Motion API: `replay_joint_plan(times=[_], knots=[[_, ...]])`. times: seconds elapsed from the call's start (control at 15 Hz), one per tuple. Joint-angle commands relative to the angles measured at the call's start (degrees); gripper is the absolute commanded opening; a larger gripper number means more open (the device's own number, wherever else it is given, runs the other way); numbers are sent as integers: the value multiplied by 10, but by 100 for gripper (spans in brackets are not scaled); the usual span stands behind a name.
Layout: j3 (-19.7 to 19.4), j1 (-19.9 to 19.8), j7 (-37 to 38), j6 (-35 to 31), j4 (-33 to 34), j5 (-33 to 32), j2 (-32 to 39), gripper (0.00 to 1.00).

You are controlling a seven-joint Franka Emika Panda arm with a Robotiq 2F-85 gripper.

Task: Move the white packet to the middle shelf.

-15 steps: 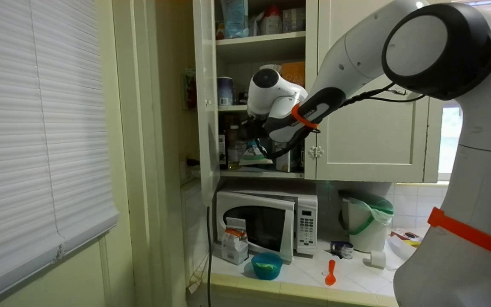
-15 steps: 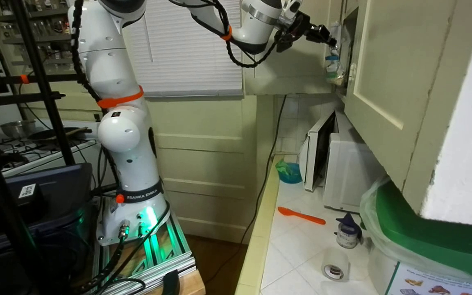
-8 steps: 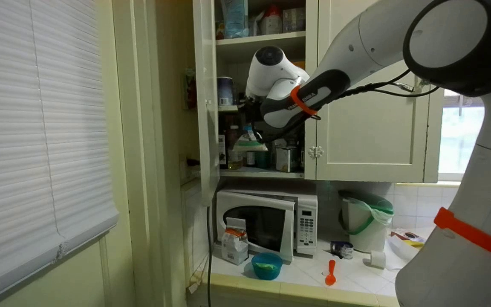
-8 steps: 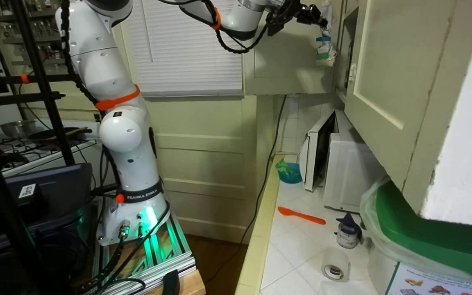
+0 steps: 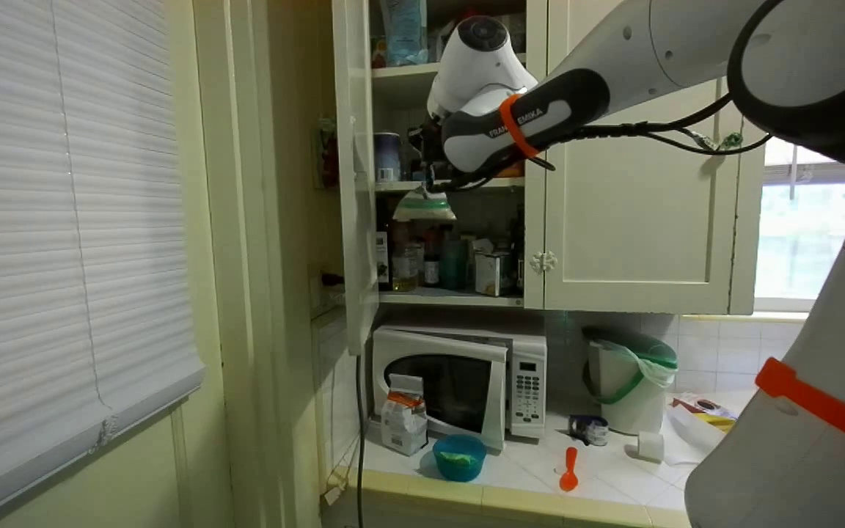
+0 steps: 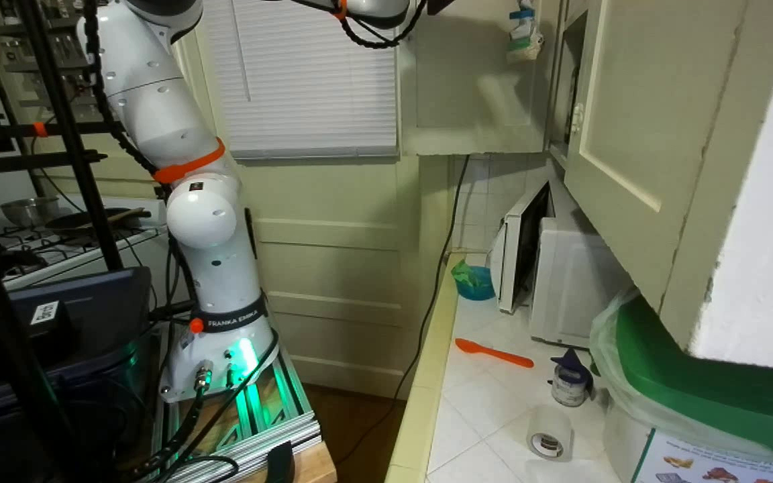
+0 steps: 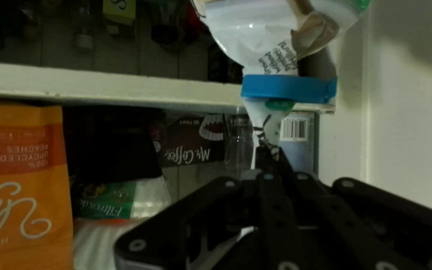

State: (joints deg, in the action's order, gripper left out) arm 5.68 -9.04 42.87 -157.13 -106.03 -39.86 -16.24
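- Wrist view, standing upside down. Far left: large orange pouch (image 7: pixel 23 187) with white script lettering, on the cream-painted middle shelf (image 7: pixel 126 84).
- Next along: green-and-white "Filtros" pack (image 7: pixel 111 200), then dark "Mr. Coffee" box (image 7: pixel 193 146).
- Right of centre: white plastic packet (image 7: pixel 253 35), black handwriting on it, cinched by a bright blue plastic clip (image 7: pixel 287 88).
- Black two-finger gripper (image 7: pixel 268 152): jaws closed, pinching the packet's narrow twisted end beyond the clip.
- Just right of that: blue-grey container (image 7: pixel 300 155) with a barcode.
- In an exterior view, left: white slatted blind (image 5: pixel 70 220), then cream cupboard door (image 5: pixel 355 220), standing open.
- Packet hangs in the air in front of the cream cupboard (image 5: pixel 535 220) in both exterior views; its green-striped bottom shows lower than the shelf's front edge. Dark bottles (image 5: pixel 454 262) on the tier below.
- White tiled counter (image 5: pixel 529 462), left to right: white-and-grey bag (image 5: pixel 404 425) with orange band; white microwave (image 5: pixel 466 389), door ajar; teal plastic bowl (image 5: pixel 459 466); orange plastic spoon (image 5: pixel 569 473); white bin (image 5: pixel 620 403).
- Far right: white robot arm (image 5: pixel 811 381), orange straps.
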Motion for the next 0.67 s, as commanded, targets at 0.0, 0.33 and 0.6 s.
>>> replay_joint_plan(times=[0.0,0.33,0.6], knots=[[0,0,-2,0,6,0,0,2],[0,0,-2,0,3,0,6,1],[3,-6,9,3,34,-6,15,1]])
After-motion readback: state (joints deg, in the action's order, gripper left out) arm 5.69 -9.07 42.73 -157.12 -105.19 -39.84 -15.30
